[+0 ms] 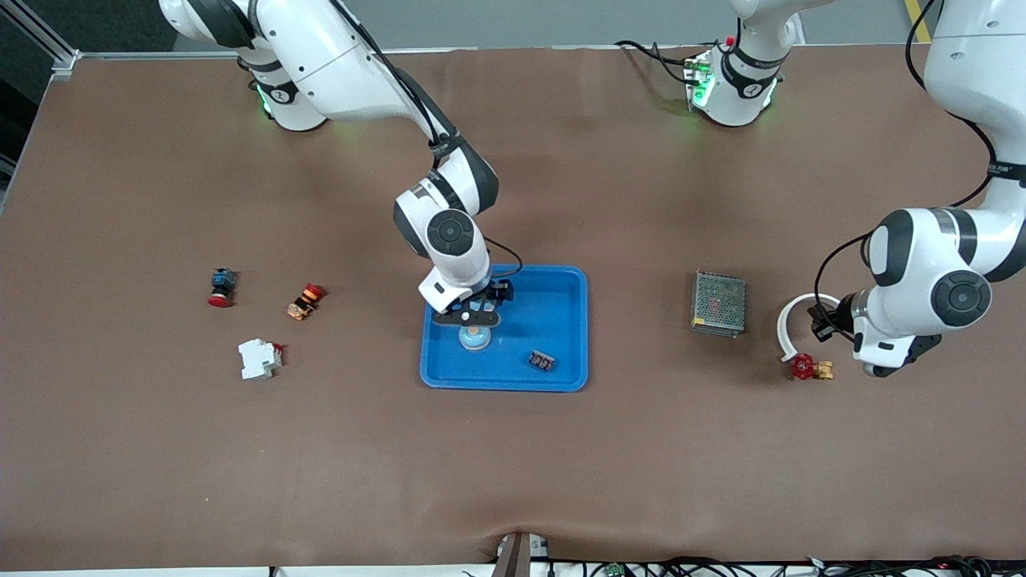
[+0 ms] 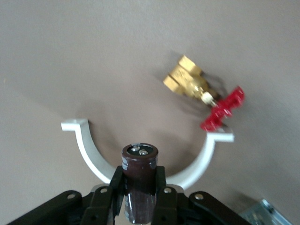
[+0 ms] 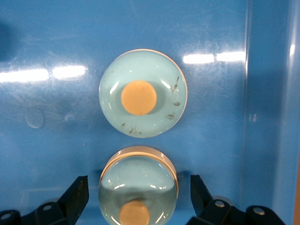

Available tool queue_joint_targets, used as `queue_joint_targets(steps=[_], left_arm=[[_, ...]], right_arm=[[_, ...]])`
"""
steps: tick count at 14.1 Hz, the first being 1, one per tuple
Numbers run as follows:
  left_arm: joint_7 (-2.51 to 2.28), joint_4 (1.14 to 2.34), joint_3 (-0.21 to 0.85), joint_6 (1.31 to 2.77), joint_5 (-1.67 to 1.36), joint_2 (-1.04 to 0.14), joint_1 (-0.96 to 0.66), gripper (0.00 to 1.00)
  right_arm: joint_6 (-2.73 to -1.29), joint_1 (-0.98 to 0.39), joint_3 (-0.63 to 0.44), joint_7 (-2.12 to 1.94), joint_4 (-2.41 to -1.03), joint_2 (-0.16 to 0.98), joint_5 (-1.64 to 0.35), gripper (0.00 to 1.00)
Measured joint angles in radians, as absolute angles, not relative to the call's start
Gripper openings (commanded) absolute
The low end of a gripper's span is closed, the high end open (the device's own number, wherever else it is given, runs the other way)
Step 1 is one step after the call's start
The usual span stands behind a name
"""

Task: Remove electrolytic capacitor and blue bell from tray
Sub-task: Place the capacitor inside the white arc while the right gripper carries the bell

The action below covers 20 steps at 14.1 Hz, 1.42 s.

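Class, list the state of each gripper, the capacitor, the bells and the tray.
Left gripper: shut on capacitor, over the white clamp.
Capacitor: held, not yet placed.
Right gripper: open, over the blue tray, astride one bell.
Bells: in tray, ungripped.
Blue tray: holds two bells and a small dark part.
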<state>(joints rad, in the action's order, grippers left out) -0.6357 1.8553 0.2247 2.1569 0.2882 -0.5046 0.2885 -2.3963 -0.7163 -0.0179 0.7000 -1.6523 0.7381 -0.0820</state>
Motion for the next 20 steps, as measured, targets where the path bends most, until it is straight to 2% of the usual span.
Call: queue_joint_targets(steps=[2,3,6,7,8,9,10,11,16,20], left_arm=[[-0.636,1.855,0.223,2.203,0.331,-0.534,0.324,0.0],[-0.633,1.854,0.223,2.221,0.334,-0.546,0.339,0.0],[-0.631,1.853,0.225,2.239,0.335,-0.567,0.346,0.03],[-0.631,1.853,0.227,2.245,0.335,-0.571,0.345,0.13],[-0.631,1.852,0.229,2.249,0.335,-0.574,0.344,0.3],[-0.631,1.852,0.229,2.252,0.335,-0.577,0.343,0.54],[-0.631,1.85,0.229,2.254,0.335,-0.58,0.343,0.87],[-0.631,1.848,0.23,2.255,0.335,-0.581,0.342,1.0],[-0.631,1.814,0.244,2.255,0.335,-0.562,0.342,1.0],[-0.645,1.769,0.319,2.167,0.319,-0.519,0.339,1.0]], right_arm=[[-2.398,-0.717,-0.018,0.7,-1.652,0.739,-0.082,0.47],[-2.398,-0.717,-0.018,0.7,-1.651,0.739,-0.082,0.41],[-2.398,-0.717,-0.018,0.7,-1.648,0.739,-0.082,0.39],[-2.398,-0.717,-0.018,0.7,-1.646,0.739,-0.082,0.39],[-2.398,-0.717,-0.018,0.7,-1.639,0.739,-0.082,0.39],[-2.394,-0.717,-0.018,0.7,-1.629,0.739,-0.082,0.39],[-2.376,-0.717,-0.018,0.7,-1.614,0.739,-0.082,0.39],[-2.341,-0.717,-0.018,0.7,-1.592,0.737,-0.082,0.39],[-2.08,-0.698,-0.034,0.598,-1.495,0.665,-0.082,0.39],[-1.853,-0.575,-0.043,0.326,-1.49,0.531,-0.082,0.37]])
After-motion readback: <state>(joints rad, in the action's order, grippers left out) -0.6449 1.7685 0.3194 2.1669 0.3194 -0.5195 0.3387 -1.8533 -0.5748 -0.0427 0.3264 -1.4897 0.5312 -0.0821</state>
